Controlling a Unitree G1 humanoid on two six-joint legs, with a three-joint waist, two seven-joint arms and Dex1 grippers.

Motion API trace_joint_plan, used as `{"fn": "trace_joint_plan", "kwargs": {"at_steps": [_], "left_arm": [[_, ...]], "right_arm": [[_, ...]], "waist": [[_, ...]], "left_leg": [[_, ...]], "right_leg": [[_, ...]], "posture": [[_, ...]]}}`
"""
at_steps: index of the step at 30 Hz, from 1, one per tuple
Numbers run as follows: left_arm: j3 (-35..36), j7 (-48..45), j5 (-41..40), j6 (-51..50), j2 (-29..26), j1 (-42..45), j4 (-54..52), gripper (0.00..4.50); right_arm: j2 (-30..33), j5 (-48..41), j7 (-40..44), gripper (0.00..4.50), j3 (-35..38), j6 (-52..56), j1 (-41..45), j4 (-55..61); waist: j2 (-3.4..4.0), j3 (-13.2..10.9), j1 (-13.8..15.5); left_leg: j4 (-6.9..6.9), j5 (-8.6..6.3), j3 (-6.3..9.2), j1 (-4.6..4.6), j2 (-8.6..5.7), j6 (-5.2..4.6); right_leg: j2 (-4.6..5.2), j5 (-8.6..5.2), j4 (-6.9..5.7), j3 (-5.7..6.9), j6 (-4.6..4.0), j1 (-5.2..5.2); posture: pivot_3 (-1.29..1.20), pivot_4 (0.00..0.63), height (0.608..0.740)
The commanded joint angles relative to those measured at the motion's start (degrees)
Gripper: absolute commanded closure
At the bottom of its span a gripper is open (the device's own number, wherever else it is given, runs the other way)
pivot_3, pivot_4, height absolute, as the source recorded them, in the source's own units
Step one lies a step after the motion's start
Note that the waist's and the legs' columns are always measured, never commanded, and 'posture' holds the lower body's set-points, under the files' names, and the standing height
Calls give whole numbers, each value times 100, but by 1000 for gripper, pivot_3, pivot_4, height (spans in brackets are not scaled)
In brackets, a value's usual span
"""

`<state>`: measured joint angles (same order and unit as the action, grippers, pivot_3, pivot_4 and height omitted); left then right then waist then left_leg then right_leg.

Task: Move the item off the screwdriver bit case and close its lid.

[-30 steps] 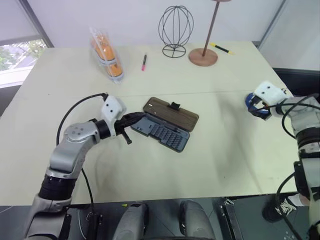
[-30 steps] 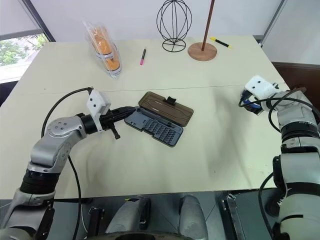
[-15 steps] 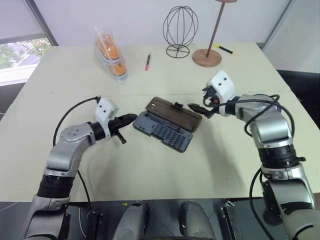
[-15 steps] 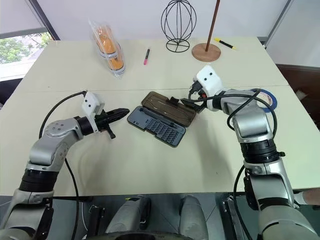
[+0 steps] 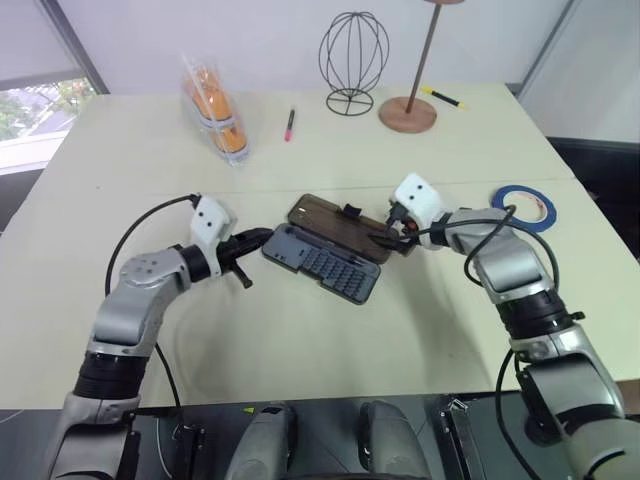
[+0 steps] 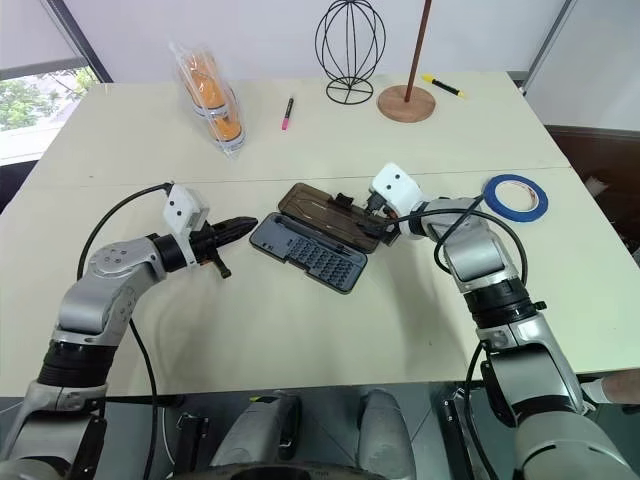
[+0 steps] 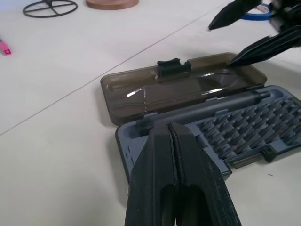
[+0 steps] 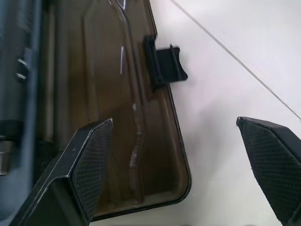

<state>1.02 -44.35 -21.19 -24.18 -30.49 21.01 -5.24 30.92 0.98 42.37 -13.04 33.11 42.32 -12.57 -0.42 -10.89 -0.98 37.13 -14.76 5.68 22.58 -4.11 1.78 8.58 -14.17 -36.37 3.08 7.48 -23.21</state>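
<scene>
One bit case (image 5: 322, 262), lid (image 5: 345, 229) open; one tape roll (image 5: 523, 205) at 3 o'clock. L gripper (image 5: 262, 238) pinched tight, R gripper (image 6: 373, 228) spread wide, empty.

A pale bench (image 5: 300, 340) carries the bystanders along its far side. The black wire globe stand (image 5: 352, 62) serves as the mark: just right of it sits a round wooden base (image 5: 407, 114) with a thin upright pole, and beyond that a yellow marker (image 5: 441, 96). Left of the globe lies a pink pen (image 5: 289, 124), then a clear packet of orange pieces (image 5: 213, 108).
</scene>
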Motion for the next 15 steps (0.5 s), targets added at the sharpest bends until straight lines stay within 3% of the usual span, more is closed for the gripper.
{"fn": "trace_joint_plan", "kwargs": {"at_steps": [1, 11, 14, 15], "left_arm": [[166, 78, -82, -31, -28, 11, -263, 4500], [339, 256, -323, -278, -5, -104, -541, 4500], [444, 226, -607, -506, -11, -106, -702, 4500], [489, 197, -734, -626, -26, -112, -786, 4500]], "right_arm": [[-56, 90, 40, 119, -6, -439, 293, -469], [-228, 107, 344, 119, 41, -933, 854, -2092], [-228, 131, 467, 832, 8, -963, 866, -2189], [-229, 145, 499, 1347, -1, -986, 859, -2214]], "waist": [[0, 0, -2], [0, 0, -13], [0, 0, -12], [0, 0, -7]], "left_leg": [[0, 0, 0, 0, 0, 0], [-1, 1, -1, -2, 0, 2], [0, 1, 0, -2, 0, 1], [0, 1, 0, -2, 0, 1]], "right_leg": [[0, 0, 0, 0, 0, 0], [0, 1, 0, 0, -1, 2], [0, 1, 0, 0, -1, 2], [0, 1, 0, 0, -1, 2]], "posture": [[0, 150, 740], [0, 150, 740], [0, 150, 740], [0, 150, 740]]}}
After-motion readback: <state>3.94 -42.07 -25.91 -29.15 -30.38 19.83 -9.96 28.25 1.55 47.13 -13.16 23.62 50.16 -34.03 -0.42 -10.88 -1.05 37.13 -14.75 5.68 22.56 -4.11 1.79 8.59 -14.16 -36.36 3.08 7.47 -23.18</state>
